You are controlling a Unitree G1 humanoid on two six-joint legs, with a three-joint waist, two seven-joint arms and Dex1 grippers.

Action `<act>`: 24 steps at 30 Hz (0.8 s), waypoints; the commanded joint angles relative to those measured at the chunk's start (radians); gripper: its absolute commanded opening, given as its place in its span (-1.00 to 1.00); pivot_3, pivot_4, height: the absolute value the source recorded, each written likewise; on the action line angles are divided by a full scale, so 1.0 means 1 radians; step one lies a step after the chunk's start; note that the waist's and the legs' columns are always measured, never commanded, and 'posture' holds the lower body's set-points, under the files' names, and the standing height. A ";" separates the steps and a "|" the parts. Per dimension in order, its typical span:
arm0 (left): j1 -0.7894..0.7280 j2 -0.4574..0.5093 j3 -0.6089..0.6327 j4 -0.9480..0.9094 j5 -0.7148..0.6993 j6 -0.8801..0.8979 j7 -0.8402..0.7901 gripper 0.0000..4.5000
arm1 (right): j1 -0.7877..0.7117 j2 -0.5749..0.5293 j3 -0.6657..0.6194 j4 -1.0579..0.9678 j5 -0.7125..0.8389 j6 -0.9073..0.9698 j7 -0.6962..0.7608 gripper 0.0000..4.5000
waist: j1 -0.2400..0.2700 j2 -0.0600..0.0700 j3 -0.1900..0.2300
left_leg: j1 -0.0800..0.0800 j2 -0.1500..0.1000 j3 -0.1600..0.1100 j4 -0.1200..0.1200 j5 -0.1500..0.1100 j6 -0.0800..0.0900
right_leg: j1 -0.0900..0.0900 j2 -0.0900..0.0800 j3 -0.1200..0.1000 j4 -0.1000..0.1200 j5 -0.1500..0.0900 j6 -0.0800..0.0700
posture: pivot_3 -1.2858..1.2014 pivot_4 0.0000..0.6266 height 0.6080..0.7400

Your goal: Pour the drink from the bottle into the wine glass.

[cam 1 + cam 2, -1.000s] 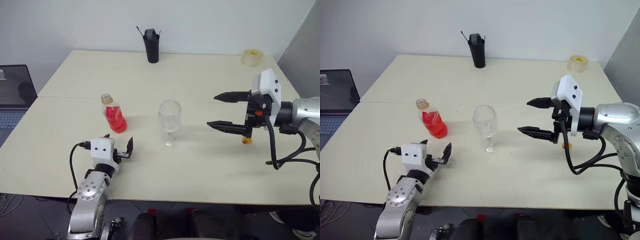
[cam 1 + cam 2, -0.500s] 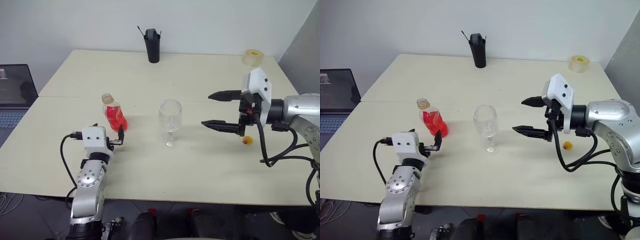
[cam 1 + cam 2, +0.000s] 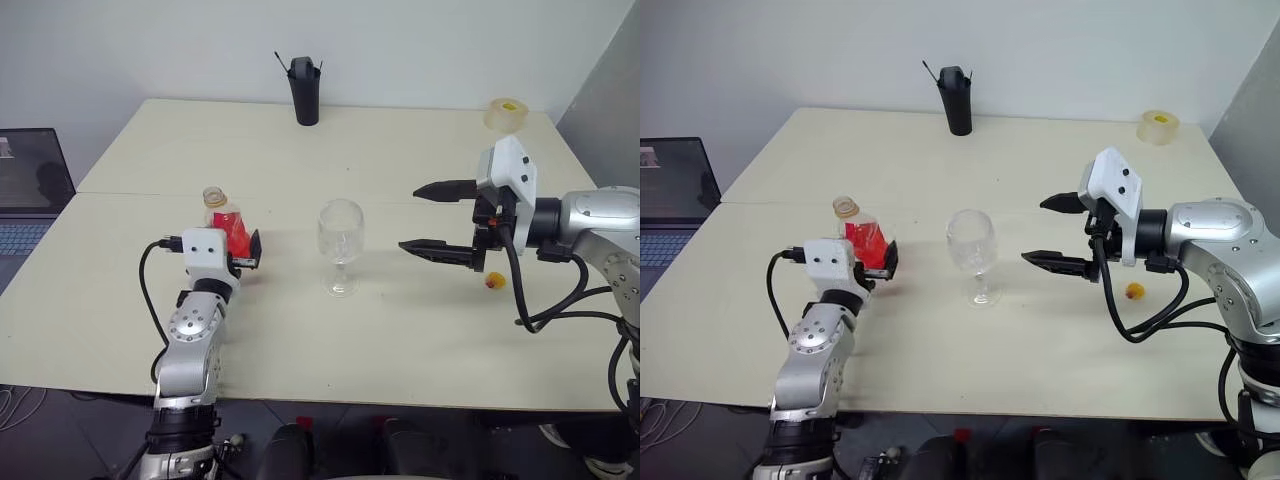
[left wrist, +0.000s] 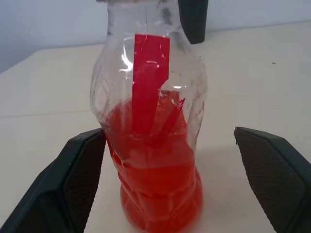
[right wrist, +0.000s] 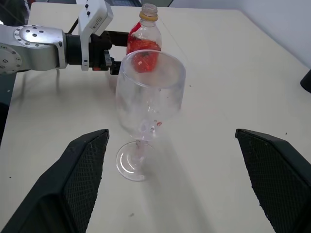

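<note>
- Left wrist view has the bottle [image 4: 153, 121] standing upright between my left gripper's [image 4: 172, 187] fingers, which are spread wide and not yet touching it; the drink [image 4: 158, 194] fills its lower half.
- From the head camera, the bottle sits at about 9 o'clock from the wine glass [image 3: 340, 247], near it, both on the table [image 3: 400, 160].
- My right gripper [image 3: 432, 218] hangs wide open and empty at the glass's 3 o'clock.
- I judge the step to be grasping the bottle: next, close on its body squarely, then lift.
- The cap appears to be off.
</note>
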State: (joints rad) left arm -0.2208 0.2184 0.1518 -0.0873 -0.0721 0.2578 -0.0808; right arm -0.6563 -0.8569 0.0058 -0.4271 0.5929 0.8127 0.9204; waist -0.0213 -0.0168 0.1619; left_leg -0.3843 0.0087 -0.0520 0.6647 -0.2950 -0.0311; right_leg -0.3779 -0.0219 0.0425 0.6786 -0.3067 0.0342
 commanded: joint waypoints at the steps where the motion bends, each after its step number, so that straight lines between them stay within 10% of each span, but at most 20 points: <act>1: -0.032 0.008 0.005 0.009 0.010 -0.011 0.008 1.00 | 0.000 -0.010 -0.011 -0.023 -0.020 -0.017 -0.015 0.98 | 0.000 0.000 0.000 | 0.000 0.000 0.000 0.000 0.000 0.000 | 0.000 0.000 0.000 0.000 0.000 0.000 | 0.03 -0.52 1.00; 7: -0.070 0.006 -0.001 0.056 0.016 -0.034 0.011 1.00 | 0.011 -0.008 -0.017 -0.034 -0.026 -0.009 -0.028 0.98 | 0.001 0.000 0.000 | 0.000 0.000 0.000 0.000 0.000 0.000 | 0.000 0.000 0.000 0.000 0.000 0.000 | 0.03 -0.52 1.00; 18: -0.109 0.026 0.017 0.126 0.016 -0.078 0.005 -0.24 | 0.020 -0.014 -0.023 -0.048 -0.020 0.004 -0.047 1.00 | 0.003 0.000 0.000 | 0.000 0.000 0.000 0.000 0.000 0.000 | 0.000 0.000 0.000 0.000 0.000 0.000 | 0.03 -0.52 1.00; 24: -0.142 0.068 0.024 0.161 0.013 -0.121 -0.022 -0.56 | 0.022 -0.018 -0.027 -0.054 -0.013 0.010 -0.051 1.00 | 0.003 0.000 0.000 | 0.000 0.000 0.000 0.000 0.000 0.000 | -0.001 0.000 0.000 0.000 0.000 0.000 | 0.03 -0.52 1.00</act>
State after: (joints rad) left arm -0.3292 0.2615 0.1601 0.0903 -0.0628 0.1829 -0.0899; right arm -0.6337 -0.8595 0.0115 -0.4500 0.5718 0.8217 0.8719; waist -0.0188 -0.0172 0.1621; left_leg -0.3848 0.0087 -0.0522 0.6648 -0.2948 -0.0314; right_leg -0.3787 -0.0219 0.0423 0.6789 -0.3067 0.0342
